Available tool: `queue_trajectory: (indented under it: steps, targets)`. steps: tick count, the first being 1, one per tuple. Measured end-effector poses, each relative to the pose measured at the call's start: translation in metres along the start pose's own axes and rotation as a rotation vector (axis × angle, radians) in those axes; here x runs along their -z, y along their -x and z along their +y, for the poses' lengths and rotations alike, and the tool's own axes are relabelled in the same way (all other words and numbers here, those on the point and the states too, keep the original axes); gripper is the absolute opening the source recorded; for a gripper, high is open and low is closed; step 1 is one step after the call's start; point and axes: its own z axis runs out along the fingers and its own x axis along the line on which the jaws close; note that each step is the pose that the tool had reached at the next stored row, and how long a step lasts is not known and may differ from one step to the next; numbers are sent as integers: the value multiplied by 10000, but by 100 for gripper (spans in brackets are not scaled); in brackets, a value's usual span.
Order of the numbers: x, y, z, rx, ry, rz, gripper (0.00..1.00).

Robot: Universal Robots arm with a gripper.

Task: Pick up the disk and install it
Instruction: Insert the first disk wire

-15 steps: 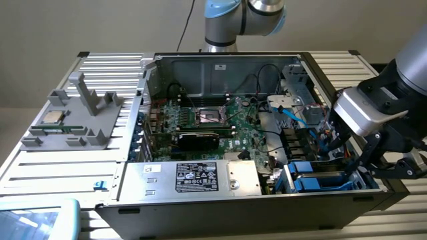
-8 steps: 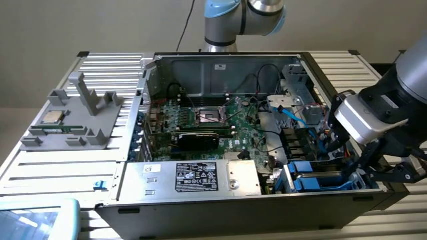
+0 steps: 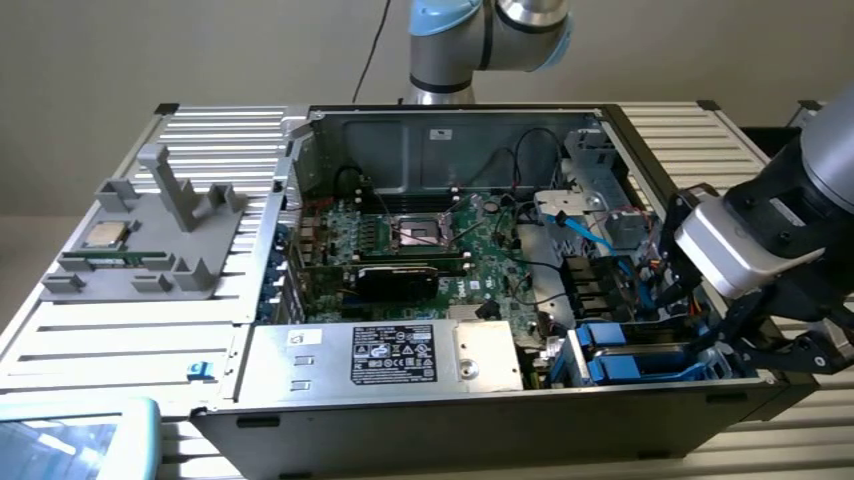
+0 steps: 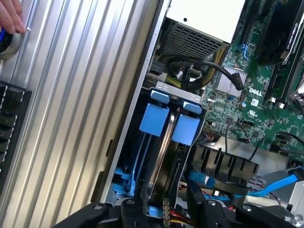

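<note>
The disk (image 4: 161,159) stands on edge in the drive bay at the corner of the case (image 3: 441,425), on the exterior view's right. Its blue carrier runs down both sides and its two blue tabs (image 4: 153,119) are at the end away from the arm. The tool (image 4: 164,210) sits at the disk's near end, one side of it on each face. Whether it is clamped on the disk or merely straddling it I cannot tell. The disk looks well into the bay, so the step in hand is probably the seating. For that, the disk should be held parallel to the blue rails and pushed straight along them. Any twist would likely jam the carrier against the bay wall. A slow, even push is safest, with the grip low on the carrier frame, not on the label face. The black cable (image 4: 204,64) loops just past the tabs and the blue cable (image 4: 285,178) lies near the fan shroud (image 4: 223,164), so either could snag or get pinched. A hand (image 4: 10,16) rests on a round button on the worktop (image 4: 71,123), well apart from the bay.
</note>
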Motion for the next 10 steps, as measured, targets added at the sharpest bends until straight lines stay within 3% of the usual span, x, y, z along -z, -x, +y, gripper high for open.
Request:
queue_trajectory:
  steps: [2, 5, 10]
  targets:
    - [0, -3, -6, 17, -9, -40, 46]
    - [0, -5, -5, 74, -41, -180, 46]
    - [5, -51, -37, 74, -14, -229, 46]
